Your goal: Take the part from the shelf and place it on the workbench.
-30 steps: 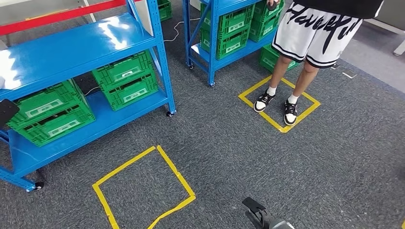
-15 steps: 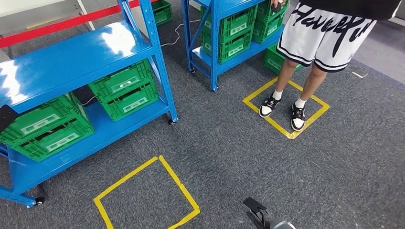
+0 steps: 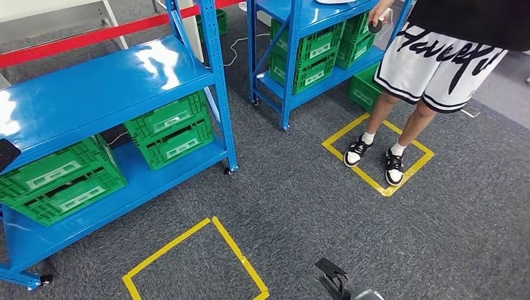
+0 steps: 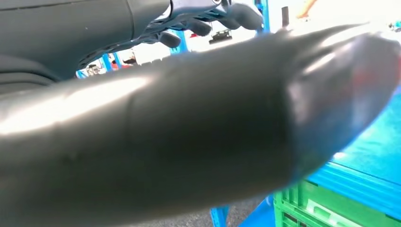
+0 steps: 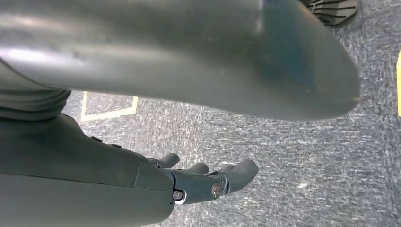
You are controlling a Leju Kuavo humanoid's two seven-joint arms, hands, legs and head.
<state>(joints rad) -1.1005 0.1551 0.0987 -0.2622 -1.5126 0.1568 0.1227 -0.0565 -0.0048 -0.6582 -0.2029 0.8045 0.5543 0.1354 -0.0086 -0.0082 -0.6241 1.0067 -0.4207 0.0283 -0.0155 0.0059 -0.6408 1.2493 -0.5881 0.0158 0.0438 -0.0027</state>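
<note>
Two blue metal shelves stand on the grey carpet in the head view, the near shelf (image 3: 106,75) at the left and the far shelf (image 3: 300,15) behind it. Both carry green crates (image 3: 172,128) on their lower levels; the near shelf's top level is bare. No part is plain to see on either. A person's hand holds a small dark round object (image 3: 375,26) beside the far shelf. My left hand (image 4: 208,19) hangs with its fingers loosely apart and nothing in them. My right hand (image 5: 208,182) hangs over the carpet, fingers stretched out, holding nothing.
A person in white shorts (image 3: 437,62) stands inside a yellow taped square (image 3: 378,153) at the right. A second yellow taped square (image 3: 194,262) lies on the carpet in front of me. A red bar (image 3: 75,40) crosses behind the near shelf.
The whole picture has shifted: shelves, taped squares and the person sit lower and further right, so the camera has moved. The person's hand with the dark object shows more fully.
</note>
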